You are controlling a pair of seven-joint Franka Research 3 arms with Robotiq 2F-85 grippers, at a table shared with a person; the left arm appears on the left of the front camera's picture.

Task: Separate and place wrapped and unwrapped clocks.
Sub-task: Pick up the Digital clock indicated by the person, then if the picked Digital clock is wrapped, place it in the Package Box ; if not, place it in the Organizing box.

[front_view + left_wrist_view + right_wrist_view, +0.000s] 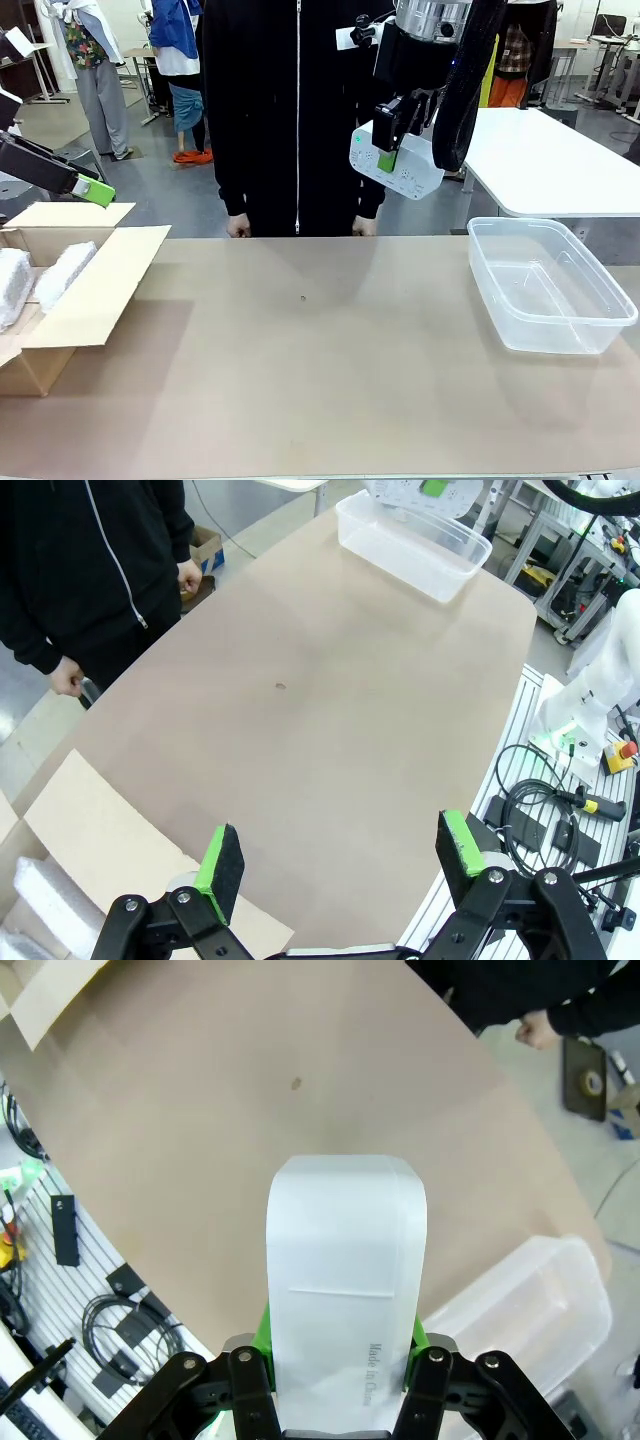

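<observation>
The unwrapped clock (400, 165), a bare glossy white block with small dots, hangs high over the table's far right side, with my right gripper (388, 150) shut on it. In the right wrist view the clock (345, 1260) stands between the green pads of that gripper (340, 1335), above the tabletop. Two wrapped clocks (62, 273) (10, 287) lie in the cardboard box (100, 285) at the left. My left gripper (93, 191) hovers above that box; its wrist view shows this gripper (340, 858) open and holding nothing, with a wrapped clock (50, 910) below left.
A clear plastic bin (550, 290) stands at the table's right, also seen as the bin (415, 542) and the bin (530, 1310). A person in black stands at the far edge, hands (238, 228) (365, 226) low. A small dark speck (303, 297) marks mid-table.
</observation>
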